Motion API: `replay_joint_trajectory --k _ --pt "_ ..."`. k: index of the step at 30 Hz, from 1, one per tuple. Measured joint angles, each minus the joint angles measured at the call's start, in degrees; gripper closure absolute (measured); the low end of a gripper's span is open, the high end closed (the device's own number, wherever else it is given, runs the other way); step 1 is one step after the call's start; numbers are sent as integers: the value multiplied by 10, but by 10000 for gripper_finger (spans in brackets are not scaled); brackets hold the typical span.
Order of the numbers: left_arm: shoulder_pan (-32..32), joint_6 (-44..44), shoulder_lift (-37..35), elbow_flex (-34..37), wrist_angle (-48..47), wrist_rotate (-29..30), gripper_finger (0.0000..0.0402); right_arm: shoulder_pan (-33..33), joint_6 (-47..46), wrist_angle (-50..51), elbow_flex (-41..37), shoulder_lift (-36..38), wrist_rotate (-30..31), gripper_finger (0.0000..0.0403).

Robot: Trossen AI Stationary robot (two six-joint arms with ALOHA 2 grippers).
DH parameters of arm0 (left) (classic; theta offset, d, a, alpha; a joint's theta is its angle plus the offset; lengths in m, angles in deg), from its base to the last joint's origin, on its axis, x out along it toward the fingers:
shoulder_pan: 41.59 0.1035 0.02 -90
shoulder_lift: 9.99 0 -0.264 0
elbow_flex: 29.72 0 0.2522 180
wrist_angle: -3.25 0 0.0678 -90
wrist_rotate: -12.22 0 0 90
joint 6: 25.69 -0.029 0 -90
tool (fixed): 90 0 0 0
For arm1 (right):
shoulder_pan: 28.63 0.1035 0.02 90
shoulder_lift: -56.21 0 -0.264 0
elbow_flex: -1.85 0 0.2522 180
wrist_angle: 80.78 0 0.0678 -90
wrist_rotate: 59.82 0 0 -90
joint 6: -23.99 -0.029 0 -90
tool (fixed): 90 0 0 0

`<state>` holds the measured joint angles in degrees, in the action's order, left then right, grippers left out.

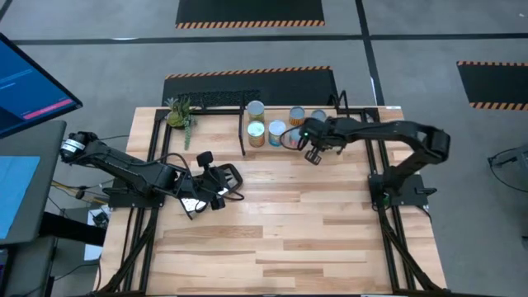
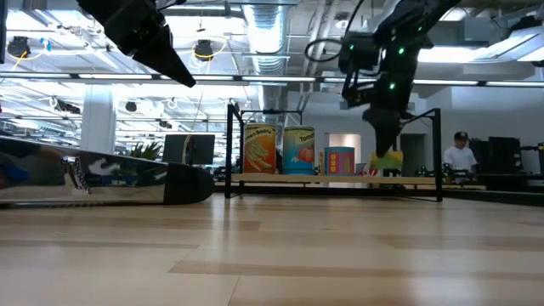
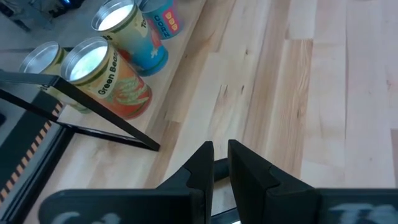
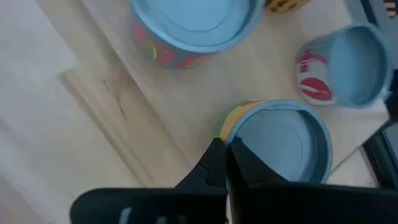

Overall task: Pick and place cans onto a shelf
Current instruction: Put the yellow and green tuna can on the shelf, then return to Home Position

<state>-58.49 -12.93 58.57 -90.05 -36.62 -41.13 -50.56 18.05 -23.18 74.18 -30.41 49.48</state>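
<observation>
The shelf (image 2: 340, 179), a low light-wood board on black wire legs, stands at the table's far side with several cans on it. They include an orange-labelled one (image 2: 260, 149), a blue one (image 2: 298, 150) and a smaller one (image 2: 339, 160). My right gripper (image 4: 225, 158) is shut and points down at the rim of a yellow-green can (image 4: 277, 142) that stands upright on the shelf (image 4: 180, 102). My left gripper (image 3: 221, 158) is shut and empty above the dark end of a flat silvery thing at left of centre (image 1: 221, 185). My right gripper has its shut fingertips (image 4: 214, 163) at the rim of the yellow-green can's top (image 4: 239, 124), coming from above. I cannot tell whether they touch it. The can stands upright on the shelf board (image 2: 387, 161).
A small potted plant (image 1: 180, 114) stands at the far left corner. A flat silvery metal thing with a dark end (image 2: 93, 181) lies on the table's left side. Two other cans (image 4: 193, 25) (image 4: 348, 68) stand close to the right gripper. Bare wood lies toward the near edge.
</observation>
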Motion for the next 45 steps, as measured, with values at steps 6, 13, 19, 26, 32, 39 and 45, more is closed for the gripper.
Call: replay_joint_trajectory --k 6,13,19,26,32,39,45 --pt "0 0 0 0 -1 -1 363 -4 18 -29 0 -45 0 393" --pt "0 0 0 0 -1 -1 363 -12 15 -46 1 -41 0 373" --pt "0 0 0 0 -1 -1 363 -17 15 -47 1 -44 1 337" --pt "0 0 0 0 -1 -1 363 -22 12 -43 1 -43 6 304" --pt "0 0 0 0 -1 0 363 -20 13 -45 1 -27 6 290" --pt "0 1 0 0 -1 0 363 -2 2 -12 17 14 8 290" --pt "0 2 0 0 -1 0 363 12 -45 63 41 50 62 290"
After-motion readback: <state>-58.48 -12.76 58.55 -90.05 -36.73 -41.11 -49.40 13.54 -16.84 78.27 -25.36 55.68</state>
